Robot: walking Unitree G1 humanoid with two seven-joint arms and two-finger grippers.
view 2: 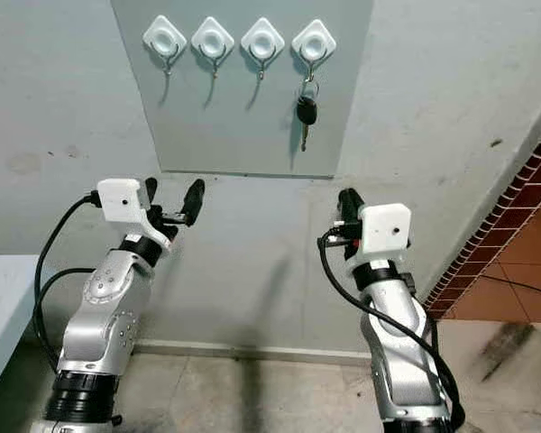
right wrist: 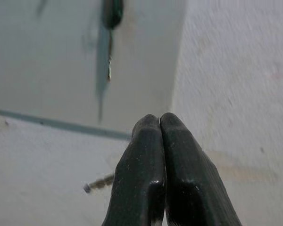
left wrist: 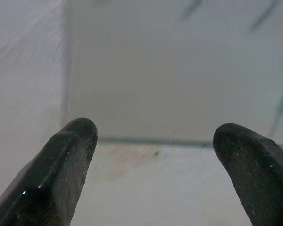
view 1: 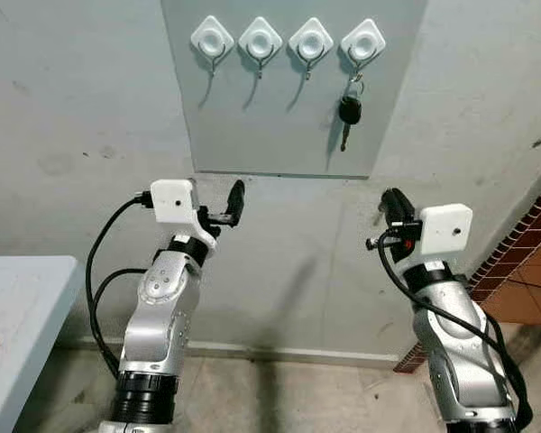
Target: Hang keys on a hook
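Observation:
A key [view 1: 349, 113] with a black head hangs from the rightmost of several white hooks [view 1: 363, 41] on a grey wall panel [view 1: 279, 126]. The other hooks [view 1: 261, 41] carry nothing. My right gripper [view 1: 395, 206] is raised below and slightly right of the key, shut on another key. In the right wrist view the pressed fingertips [right wrist: 160, 125] point at the panel's lower corner, with the key [right wrist: 111, 14] above them. My left gripper [view 2: 172, 198] is open just under the panel's lower left edge, its fingers [left wrist: 70, 150] spread wide and empty.
A white table [view 1: 18, 307] stands at the left, close to my left arm. A red-brown tiled wall [view 1: 523, 262] runs in from the right. Bare grey wall and a concrete floor [view 1: 288, 397] lie between the arms.

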